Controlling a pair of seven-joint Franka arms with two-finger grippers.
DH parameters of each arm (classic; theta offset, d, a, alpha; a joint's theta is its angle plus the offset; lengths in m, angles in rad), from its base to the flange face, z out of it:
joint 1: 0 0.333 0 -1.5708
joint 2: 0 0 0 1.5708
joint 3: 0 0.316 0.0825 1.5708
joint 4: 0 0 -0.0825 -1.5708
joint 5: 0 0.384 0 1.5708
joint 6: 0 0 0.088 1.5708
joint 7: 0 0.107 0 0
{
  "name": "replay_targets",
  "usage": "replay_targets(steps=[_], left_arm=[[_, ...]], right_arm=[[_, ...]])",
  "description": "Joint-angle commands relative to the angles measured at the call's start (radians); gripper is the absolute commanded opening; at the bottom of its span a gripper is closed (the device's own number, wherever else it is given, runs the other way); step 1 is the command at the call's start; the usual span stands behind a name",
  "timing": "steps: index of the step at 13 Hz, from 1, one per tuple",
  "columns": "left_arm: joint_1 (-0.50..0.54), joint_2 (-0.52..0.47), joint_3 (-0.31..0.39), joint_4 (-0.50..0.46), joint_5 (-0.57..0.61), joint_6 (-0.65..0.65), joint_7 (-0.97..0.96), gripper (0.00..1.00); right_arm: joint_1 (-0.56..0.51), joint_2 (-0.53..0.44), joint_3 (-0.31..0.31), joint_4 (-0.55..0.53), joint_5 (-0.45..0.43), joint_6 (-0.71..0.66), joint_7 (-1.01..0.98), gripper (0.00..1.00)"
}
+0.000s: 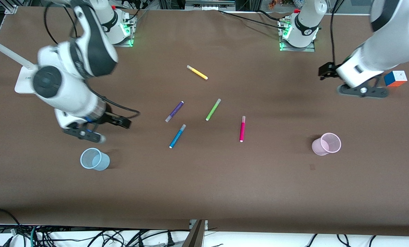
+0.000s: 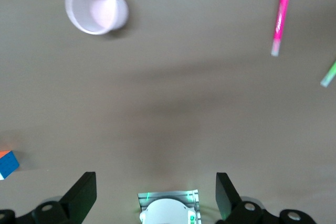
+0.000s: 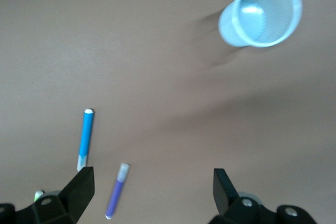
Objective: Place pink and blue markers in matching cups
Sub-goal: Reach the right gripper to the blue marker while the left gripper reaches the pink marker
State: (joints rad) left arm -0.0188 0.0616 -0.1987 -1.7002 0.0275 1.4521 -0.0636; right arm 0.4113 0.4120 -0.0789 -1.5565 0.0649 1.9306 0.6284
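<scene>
The blue marker (image 1: 177, 136) and the pink marker (image 1: 242, 128) lie flat near the middle of the table, both free. The pale blue cup (image 1: 94, 159) stands upright toward the right arm's end, the pale pink cup (image 1: 326, 144) toward the left arm's end. My right gripper (image 1: 84, 134) hangs open and holds nothing, over bare table close to the blue cup. Its wrist view shows the blue cup (image 3: 262, 13) and the blue marker (image 3: 85, 138). My left gripper (image 1: 362, 92) is open and holds nothing, over the table beside a cube. Its wrist view shows the pink cup (image 2: 96, 8) and the pink marker (image 2: 280, 23).
A purple marker (image 1: 174, 111), a green marker (image 1: 213, 109) and a yellow marker (image 1: 197, 72) lie farther from the front camera than the blue one. A colour cube (image 1: 395, 78) sits at the left arm's end. A white lamp base (image 1: 24, 79) stands at the right arm's end.
</scene>
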Motion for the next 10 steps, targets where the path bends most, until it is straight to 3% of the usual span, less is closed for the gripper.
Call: replay_targets(steps=[1, 5, 10], left_arm=[[-0.004, 0.078, -0.044, 0.007, -0.014, 0.023, 0.019, 1.00], [-0.003, 0.158, -0.109, -0.027, -0.027, 0.198, 0.021, 1.00], [-0.026, 0.299, -0.191, -0.194, -0.020, 0.600, 0.021, 1.00]], right_arm=[[0.067, 0.086, -0.010, 0.021, 0.010, 0.079, 0.092, 1.00], [0.142, 0.195, -0.010, 0.023, 0.007, 0.249, 0.235, 1.00], [0.208, 0.315, -0.010, 0.027, 0.003, 0.412, 0.338, 1.00]])
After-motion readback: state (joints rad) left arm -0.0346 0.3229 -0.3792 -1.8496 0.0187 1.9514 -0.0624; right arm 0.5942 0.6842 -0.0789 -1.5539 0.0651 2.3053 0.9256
